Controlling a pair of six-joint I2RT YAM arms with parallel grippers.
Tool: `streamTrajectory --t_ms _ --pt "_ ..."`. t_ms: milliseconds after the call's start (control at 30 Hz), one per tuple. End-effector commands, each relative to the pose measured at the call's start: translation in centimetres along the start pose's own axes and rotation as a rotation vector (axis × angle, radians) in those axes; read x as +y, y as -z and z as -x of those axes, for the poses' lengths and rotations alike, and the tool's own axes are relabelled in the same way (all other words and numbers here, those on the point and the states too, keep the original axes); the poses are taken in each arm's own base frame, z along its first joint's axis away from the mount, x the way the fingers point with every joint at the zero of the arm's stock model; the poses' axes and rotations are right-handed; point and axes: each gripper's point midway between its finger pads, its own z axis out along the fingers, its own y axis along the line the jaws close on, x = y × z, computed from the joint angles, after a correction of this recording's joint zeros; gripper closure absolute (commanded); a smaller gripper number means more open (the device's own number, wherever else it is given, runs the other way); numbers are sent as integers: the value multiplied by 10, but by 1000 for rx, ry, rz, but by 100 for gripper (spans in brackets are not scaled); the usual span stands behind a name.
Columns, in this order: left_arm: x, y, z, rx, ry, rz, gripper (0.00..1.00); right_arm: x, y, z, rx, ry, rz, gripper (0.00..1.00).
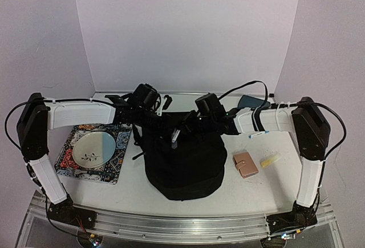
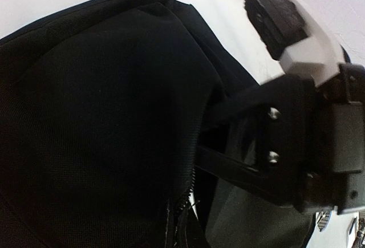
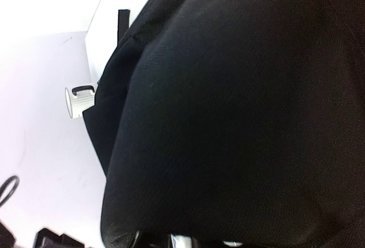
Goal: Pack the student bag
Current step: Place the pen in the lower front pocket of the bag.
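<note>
Since both noses are pressed into black cloth, I cannot tell whether either pair of jaws is apart or together: left gripper (image 1: 161, 120) and right gripper (image 1: 186, 129) meet head-on at the 12 o'clock rim of the student bag (image 1: 182, 165), which stands mid-table (image 1: 239, 194) between the arms. Probable reason: both are working the top opening, one pinning fabric and the other spreading it, so things can go in. The left wrist view shows a zipper (image 2: 177, 219) at 6 o'clock and the right arm's black body at 3 o'clock, against a fold of the bag. The right wrist view is nearly all fabric. Outward: a pink wallet (image 1: 246, 165) at the bag's 3 o'clock, a yellow item (image 1: 269, 160) just beside it, a pen (image 1: 257, 135) at 2 o'clock, a dark tray (image 1: 251, 100) at 1 o'clock, and a plate (image 1: 93, 148) on a patterned mat (image 1: 117, 165) at 9 o'clock. In the way: the mouth is only partly open, and the right forearm hangs over the pen and tray.
</note>
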Motion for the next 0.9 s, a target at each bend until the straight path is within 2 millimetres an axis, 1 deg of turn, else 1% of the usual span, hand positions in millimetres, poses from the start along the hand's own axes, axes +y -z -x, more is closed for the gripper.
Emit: streamTrajectory --t_ms 0,133,233,400,467,500,567,633,733,800,867 --pt "-31 15 13 -2 -53 -108 100 31 -7 24 -102 5 84 72" --pt "-26 17 21 -15 -88 -66 100 34 2 21 -90 61 87 61" --pt "-16 19 24 -28 -109 -6 100 32 11 16 -65 117 80 53" --pt "2 20 20 -34 -138 87 100 29 32 6 -10 212 70 47" --pt "8 19 17 -29 -147 117 100 35 41 3 9 274 73 44" --pt "11 18 15 -24 -151 127 100 34 45 2 19 303 61 43" --pt "14 15 9 -11 -159 138 100 39 54 3 22 366 49 40" --pt "16 11 6 2 -162 137 100 48 68 8 8 439 36 35" --pt "19 11 5 1 -163 152 100 46 87 22 -34 515 -47 28" --pt "21 16 8 -13 -168 173 100 36 101 37 -70 545 -134 25" --pt "28 22 12 -35 -177 221 100 25 116 53 -106 571 -215 22"
